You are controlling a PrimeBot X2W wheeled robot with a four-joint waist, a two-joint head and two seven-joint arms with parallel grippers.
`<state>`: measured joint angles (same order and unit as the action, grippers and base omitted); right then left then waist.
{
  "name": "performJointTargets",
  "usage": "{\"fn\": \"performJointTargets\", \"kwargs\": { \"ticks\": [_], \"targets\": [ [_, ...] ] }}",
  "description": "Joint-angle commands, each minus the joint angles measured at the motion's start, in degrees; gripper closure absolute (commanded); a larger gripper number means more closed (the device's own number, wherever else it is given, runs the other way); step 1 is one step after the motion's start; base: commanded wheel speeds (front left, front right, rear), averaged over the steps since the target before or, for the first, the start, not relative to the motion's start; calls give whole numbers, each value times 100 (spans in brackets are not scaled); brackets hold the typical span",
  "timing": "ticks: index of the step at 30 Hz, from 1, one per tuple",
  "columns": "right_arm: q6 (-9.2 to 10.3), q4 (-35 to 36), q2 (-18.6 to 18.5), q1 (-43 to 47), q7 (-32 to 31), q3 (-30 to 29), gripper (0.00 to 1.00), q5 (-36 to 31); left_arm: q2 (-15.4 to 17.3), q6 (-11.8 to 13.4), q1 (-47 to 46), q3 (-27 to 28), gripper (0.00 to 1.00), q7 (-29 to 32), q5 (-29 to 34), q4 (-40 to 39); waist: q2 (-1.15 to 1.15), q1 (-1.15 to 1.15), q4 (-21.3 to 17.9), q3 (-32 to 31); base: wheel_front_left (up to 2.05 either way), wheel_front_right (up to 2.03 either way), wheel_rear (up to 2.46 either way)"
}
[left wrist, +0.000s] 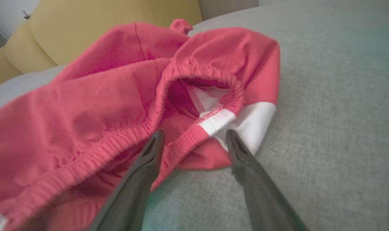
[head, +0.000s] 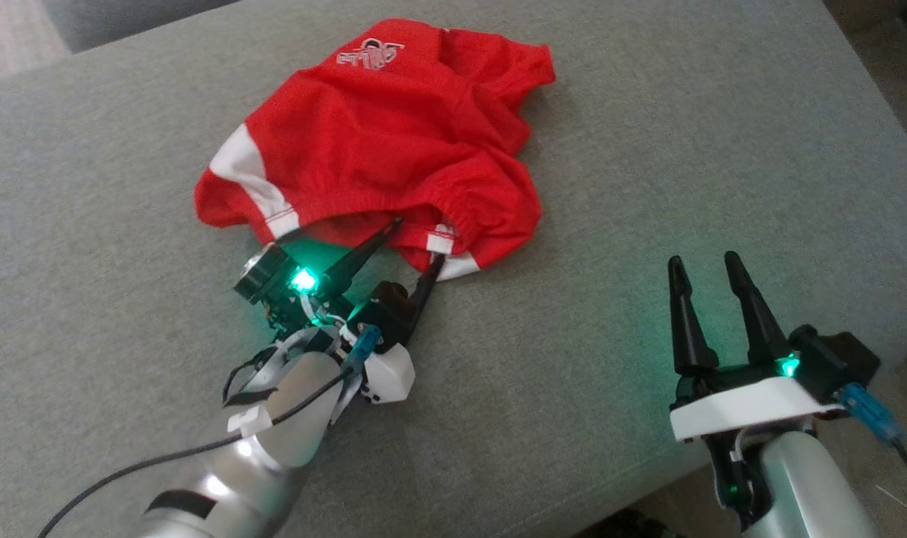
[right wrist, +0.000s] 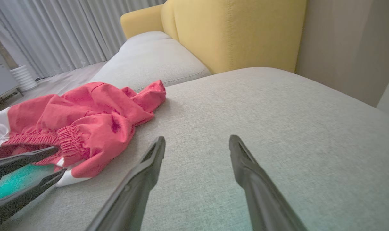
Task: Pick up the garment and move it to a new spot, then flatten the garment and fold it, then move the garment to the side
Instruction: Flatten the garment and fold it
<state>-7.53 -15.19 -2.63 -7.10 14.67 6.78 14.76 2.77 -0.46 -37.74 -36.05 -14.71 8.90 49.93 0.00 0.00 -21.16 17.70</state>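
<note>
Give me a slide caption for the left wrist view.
Open left end effector poised at the waistband of red shorts on a grey cushion.

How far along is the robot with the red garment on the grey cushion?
Nothing looks done: the crumpled red-and-white garment lies bunched on the grey fabric cushion. In hand: the open left gripper is at its elastic waistband. Left: pickup, flattening, folding, moving aside.

Garment point(head: 379, 142): soft matt red cloth. Sofa cushion point(head: 648, 149): grey woven fabric, matt, slightly rough. Left hand point(head: 418, 239) fingers: smooth dark plastic.
</note>
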Motion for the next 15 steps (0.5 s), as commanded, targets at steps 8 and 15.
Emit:
{"fn": "performJointTargets", "kwargs": {
  "ticks": [8, 15],
  "targets": [
    [4, 170, -25, -172, 33, 67, 0, 212, 11, 107, -460, -315, 0, -27, -210, 265, 0, 0, -165, 75, 0, 0, 0],
    [4, 133, -25, -148, 33, 80, 0, 269, 11, 128, -507, -612, 100, -28, -394, 65, 0, 0, -194, 2, 0, 0, 0]
  ]
}}
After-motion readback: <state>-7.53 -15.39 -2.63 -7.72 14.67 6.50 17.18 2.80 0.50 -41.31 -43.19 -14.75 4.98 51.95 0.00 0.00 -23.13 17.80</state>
